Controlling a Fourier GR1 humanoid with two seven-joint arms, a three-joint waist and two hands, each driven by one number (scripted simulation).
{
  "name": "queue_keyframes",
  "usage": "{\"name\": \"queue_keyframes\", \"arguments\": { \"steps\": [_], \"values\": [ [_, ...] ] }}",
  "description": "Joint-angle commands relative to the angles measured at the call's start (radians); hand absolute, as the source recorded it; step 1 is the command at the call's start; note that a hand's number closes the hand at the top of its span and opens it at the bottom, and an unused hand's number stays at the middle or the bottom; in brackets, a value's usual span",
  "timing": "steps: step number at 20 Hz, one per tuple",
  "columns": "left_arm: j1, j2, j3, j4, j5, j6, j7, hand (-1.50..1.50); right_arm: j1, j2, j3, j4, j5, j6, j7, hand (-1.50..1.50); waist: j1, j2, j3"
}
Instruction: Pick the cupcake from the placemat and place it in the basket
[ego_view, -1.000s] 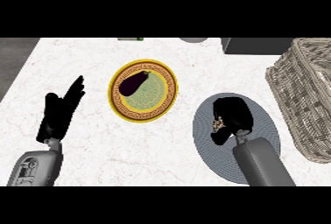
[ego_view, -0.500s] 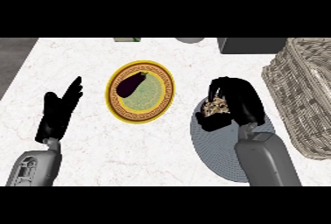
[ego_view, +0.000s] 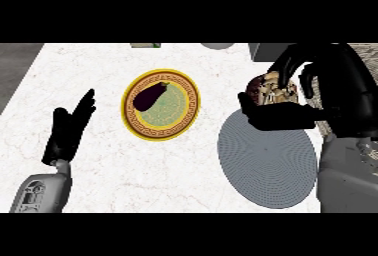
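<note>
My right hand (ego_view: 295, 112) is raised near the view's right side, curled round the brown cupcake (ego_view: 272, 90), which shows between its fingers and thumb. Below it lies the round grey placemat (ego_view: 269, 157), bare on the white counter. The wicker basket (ego_view: 369, 55) peeks out at the right edge, mostly hidden behind my right hand and forearm. My left hand (ego_view: 68, 131) rests open at the left, fingers up, apart from everything.
A yellow-rimmed plate (ego_view: 166, 117) with a dark purple eggplant (ego_view: 148, 96) on it lies left of the placemat. A grey box (ego_view: 264, 50) and small items stand along the counter's far edge.
My right hand has lifted the cupcake off the placemat and carried it up and to the right, toward the basket. The left hand has barely moved.
</note>
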Motion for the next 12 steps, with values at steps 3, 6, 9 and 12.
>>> {"name": "queue_keyframes", "arguments": {
  "steps": [3, 6, 9, 12],
  "values": [
    [-0.008, -0.006, -0.004, -0.005, -0.002, -0.003, 0.002, 0.0, -0.265, -0.082, -0.193, 0.005, -0.121, 0.12, 0.169, 1.5, 0.006, 0.004, 0.0],
    [-0.033, 0.022, 0.037, 0.029, 0.04, -0.04, -0.011, 0.0, -0.309, -0.132, -0.196, 0.004, -0.119, 0.141, 0.217, 1.5, 0.004, 0.004, 0.0],
    [0.006, -0.007, 0.003, 0.011, -0.005, 0.0, -0.014, 0.0, -0.398, -0.237, -0.252, 0.151, -0.112, 0.159, 0.184, 1.5, 0.008, 0.005, 0.0],
    [-0.005, 0.017, 0.011, -0.028, 0.01, -0.024, 0.023, 0.0, -0.378, -0.336, -0.215, 0.171, -0.069, 0.263, 0.194, 1.5, 0.002, 0.002, 0.0]
  ]
}}
